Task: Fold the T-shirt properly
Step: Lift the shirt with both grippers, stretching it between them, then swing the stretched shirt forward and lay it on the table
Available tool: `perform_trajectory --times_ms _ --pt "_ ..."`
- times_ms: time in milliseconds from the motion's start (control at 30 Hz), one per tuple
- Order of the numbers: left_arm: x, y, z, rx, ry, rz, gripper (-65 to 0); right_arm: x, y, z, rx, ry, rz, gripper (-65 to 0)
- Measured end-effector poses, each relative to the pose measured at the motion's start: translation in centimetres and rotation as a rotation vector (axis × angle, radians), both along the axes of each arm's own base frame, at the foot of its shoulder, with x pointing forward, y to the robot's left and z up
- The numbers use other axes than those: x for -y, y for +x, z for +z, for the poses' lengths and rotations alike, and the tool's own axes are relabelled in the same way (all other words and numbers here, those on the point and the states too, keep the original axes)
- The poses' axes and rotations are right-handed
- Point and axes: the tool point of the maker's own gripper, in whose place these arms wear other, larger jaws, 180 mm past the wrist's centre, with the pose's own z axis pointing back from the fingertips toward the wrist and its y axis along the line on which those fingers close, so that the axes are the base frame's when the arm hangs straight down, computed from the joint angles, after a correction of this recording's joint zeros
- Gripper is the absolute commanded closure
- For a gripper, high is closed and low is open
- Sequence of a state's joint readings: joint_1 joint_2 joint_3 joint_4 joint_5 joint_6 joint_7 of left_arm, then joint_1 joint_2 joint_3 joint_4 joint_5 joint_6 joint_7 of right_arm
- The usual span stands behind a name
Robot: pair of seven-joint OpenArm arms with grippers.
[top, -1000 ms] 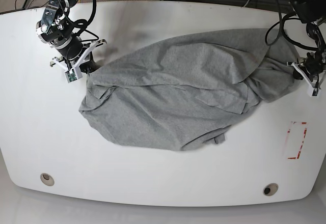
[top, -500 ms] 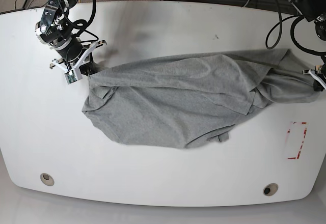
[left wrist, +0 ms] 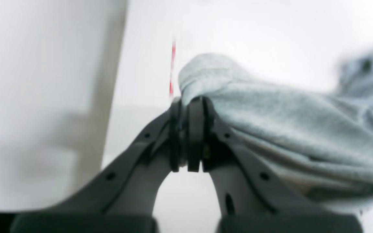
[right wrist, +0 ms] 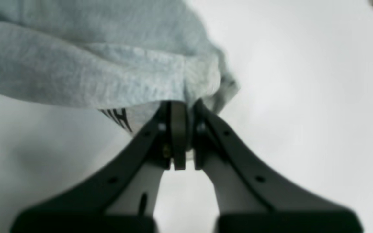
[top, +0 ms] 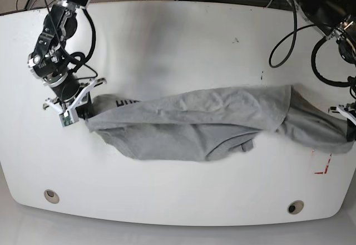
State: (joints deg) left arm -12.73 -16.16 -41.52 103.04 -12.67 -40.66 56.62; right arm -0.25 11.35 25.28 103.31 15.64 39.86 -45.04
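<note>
Now both my grippers are clamped on the soft heather-grey cotton T-shirt (top: 200,125), stretched in a crumpled band across the middle of the white table (top: 167,39): left gripper (left wrist: 188,103) at the scene's right edge, right gripper (right wrist: 178,106) at its left. I should keep tension even and lay it flat without dragging. Only my right wrist view shows black lettering (right wrist: 117,118) close; the base view alone shows the whole span.
</note>
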Motion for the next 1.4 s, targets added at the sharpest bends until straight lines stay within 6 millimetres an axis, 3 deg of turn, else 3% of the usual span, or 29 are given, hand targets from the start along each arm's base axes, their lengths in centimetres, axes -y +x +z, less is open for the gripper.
perform_trajectory --times_ms 233,467,733,967,1167,1267,1400 --pt "0.2 3.1 5.3 0.080 0.019 0.010 0.0 2.5 4.8 4.2 0.097 -0.026 -0.014 -1.4" --pt "0.5 5.0 10.7 0.178 0.015 0.011 0.0 5.6 9.3 10.3 0.210 -0.063 -0.043 -1.4" --pt "0.7 6.4 18.3 0.356 -0.033 0.044 0.0 5.1 13.6 18.2 0.310 -0.168 0.031 -1.4" --pt "1.1 7.0 25.5 0.521 -0.071 0.039 0.0 4.9 15.3 27.6 0.441 -0.289 0.051 -1.4" --pt "1.1 7.9 30.1 0.603 -0.126 0.002 0.0 5.3 15.0 35.0 0.553 -0.375 0.029 -1.4" --pt "0.9 8.5 31.0 0.610 -0.154 -0.008 0.0 5.7 14.6 36.7 0.582 -0.396 0.020 -1.4" --pt "0.8 9.3 30.1 0.580 -0.179 -0.018 0.0 6.3 14.3 36.0 0.539 -0.422 0.005 -1.4"
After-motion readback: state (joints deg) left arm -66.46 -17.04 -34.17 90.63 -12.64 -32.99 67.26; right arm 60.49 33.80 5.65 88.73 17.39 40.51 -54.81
